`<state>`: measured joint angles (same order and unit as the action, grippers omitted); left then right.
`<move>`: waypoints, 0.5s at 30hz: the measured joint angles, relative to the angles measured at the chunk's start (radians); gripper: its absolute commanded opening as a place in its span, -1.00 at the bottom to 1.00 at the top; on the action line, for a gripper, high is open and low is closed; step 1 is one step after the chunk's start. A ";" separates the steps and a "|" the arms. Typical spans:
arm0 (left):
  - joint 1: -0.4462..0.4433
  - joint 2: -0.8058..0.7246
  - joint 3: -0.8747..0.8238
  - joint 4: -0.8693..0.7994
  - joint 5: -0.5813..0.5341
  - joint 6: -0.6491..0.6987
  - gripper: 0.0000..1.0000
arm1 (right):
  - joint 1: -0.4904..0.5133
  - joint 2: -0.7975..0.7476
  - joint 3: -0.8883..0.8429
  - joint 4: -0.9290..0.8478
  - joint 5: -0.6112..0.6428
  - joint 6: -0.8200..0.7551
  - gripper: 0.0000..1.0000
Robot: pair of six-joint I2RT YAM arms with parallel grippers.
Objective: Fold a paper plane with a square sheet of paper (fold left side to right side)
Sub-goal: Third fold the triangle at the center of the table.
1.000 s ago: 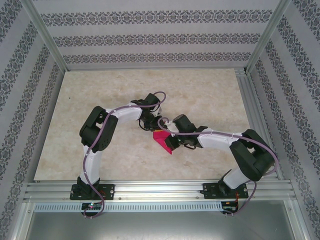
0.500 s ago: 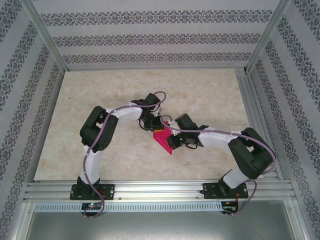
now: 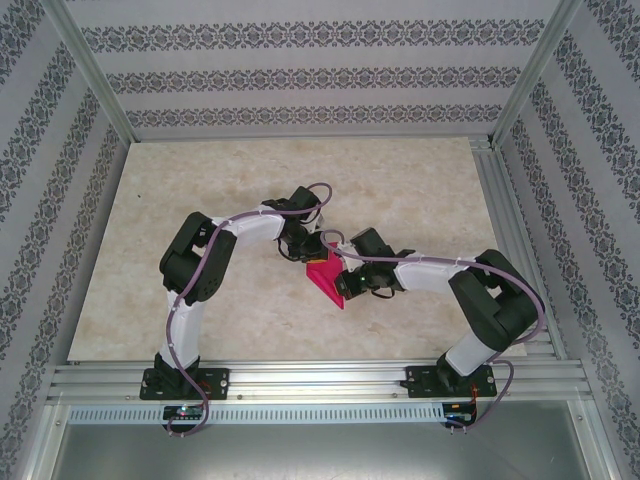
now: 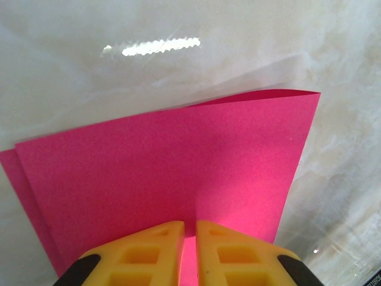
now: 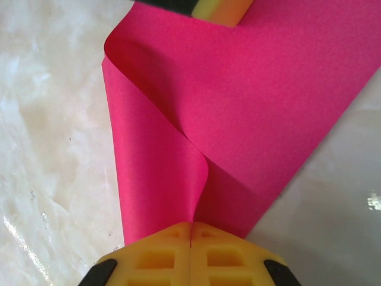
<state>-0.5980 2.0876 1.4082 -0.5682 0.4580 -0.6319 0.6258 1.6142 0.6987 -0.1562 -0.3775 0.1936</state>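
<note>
Near the table [image 3: 200, 190] centre we pressed on the paper [image 3: 328, 282] with the left gripper [image 4: 190, 225] and pinched it in the right gripper [image 5: 191, 226]; the right had edged toward the table's right, so the doubled paper bulged, its fold uncreased yet

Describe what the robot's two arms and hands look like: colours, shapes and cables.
The left arm and right arm match: white tubular links between bulky black joint housings, on black bases, each trailed by a loose purple cable. The left hand and right hand have blunt yellow fingers with square recesses and black corners at the back.
</note>
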 measured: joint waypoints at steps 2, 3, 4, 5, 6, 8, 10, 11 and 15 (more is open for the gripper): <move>0.000 0.000 0.000 0.000 0.000 0.000 -0.66 | 0.000 0.001 0.002 -0.002 -0.004 0.000 -1.00; 0.000 0.000 0.000 -0.001 0.000 0.000 -0.66 | 0.000 0.001 0.002 -0.002 -0.003 0.000 -1.00; 0.000 0.000 0.000 -0.001 0.000 0.000 -0.66 | 0.000 0.001 0.002 -0.003 -0.003 0.000 -1.00; 0.000 0.000 0.000 -0.001 0.000 0.000 -0.66 | 0.000 0.001 0.003 -0.004 -0.003 0.000 -1.00; 0.000 0.000 0.000 -0.001 0.000 0.000 -0.66 | 0.000 0.001 0.004 -0.006 -0.003 0.000 -1.00; 0.000 0.000 0.000 -0.001 0.000 0.000 -0.66 | -0.002 0.002 0.006 -0.010 -0.003 0.000 -1.00; 0.000 0.000 0.000 -0.001 0.000 0.000 -0.66 | -0.006 0.007 0.012 -0.015 -0.007 0.000 -1.00; 0.000 0.000 0.000 -0.001 0.000 0.000 -0.66 | -0.007 0.010 0.016 -0.019 -0.010 0.000 -1.00; 0.000 0.000 0.000 -0.001 0.000 0.000 -0.67 | -0.007 0.016 0.027 -0.034 -0.011 0.000 -1.00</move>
<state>-0.5980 2.0876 1.4086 -0.5690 0.4580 -0.6319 0.6189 1.6299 0.7254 -0.1902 -0.3882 0.1932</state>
